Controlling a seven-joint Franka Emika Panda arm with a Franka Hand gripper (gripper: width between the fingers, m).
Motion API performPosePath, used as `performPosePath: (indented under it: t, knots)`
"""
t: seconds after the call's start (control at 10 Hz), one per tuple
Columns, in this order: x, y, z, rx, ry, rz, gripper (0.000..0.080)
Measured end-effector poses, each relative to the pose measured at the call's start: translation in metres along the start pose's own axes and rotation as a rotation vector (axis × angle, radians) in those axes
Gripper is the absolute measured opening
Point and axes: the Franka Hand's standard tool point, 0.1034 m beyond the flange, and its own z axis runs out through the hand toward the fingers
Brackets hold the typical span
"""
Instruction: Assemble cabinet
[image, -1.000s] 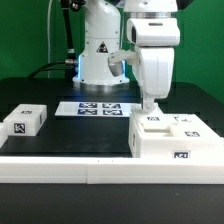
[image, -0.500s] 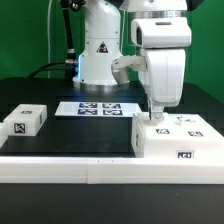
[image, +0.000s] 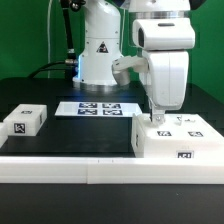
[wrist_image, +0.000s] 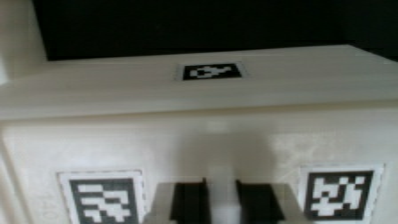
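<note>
Touching the top of the cabinet body (image: 180, 142) near the corner closest to the marker board (image: 98, 108), the claw (image: 156, 118) is narrow, with its dark fingers (wrist_image: 185, 203) almost together and a pale piece held between them. The body sits on the black desk (image: 60, 142), to the exterior view's right of the marker board and nearer the camera. A small tagged panel (image: 25, 120) lies off the marker board's opposite end, well apart from the body

White arm (image: 165, 70), dark jaws, triangular warning sticker (image: 100, 47)
</note>
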Motion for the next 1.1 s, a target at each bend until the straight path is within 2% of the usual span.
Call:
performPosePath:
  t: [0.1, 0.2, 0.3, 0.4, 0.5, 0.6, 0.7, 0.8, 0.9, 1.1]
  knots:
    - [0.000, 0.000, 0.000, 0.000, 0.000, 0.000, 0.0159]
    - [0.000, 0.000, 0.000, 0.000, 0.000, 0.000, 0.0341]
    - [0.000, 0.000, 0.000, 0.001, 0.000, 0.000, 0.0474]
    - [0.000, 0.000, 0.000, 0.001, 0.000, 0.001, 0.0474]
    - [0.000, 0.000, 0.000, 0.001, 0.000, 0.001, 0.0658]
    - [0.000, 0.000, 0.000, 0.001, 0.000, 0.001, 0.0754]
    - [0.000, 0.000, 0.000, 0.001, 0.000, 0.001, 0.0754]
    - [0.000, -0.001, -0.001, -0.002, 0.000, 0.011, 0.0790]
    - [0.000, -0.007, -0.008, -0.012, -0.004, 0.053, 0.0797]
    - [0.001, -0.023, -0.022, -0.053, -0.003, 0.171, 0.0797]
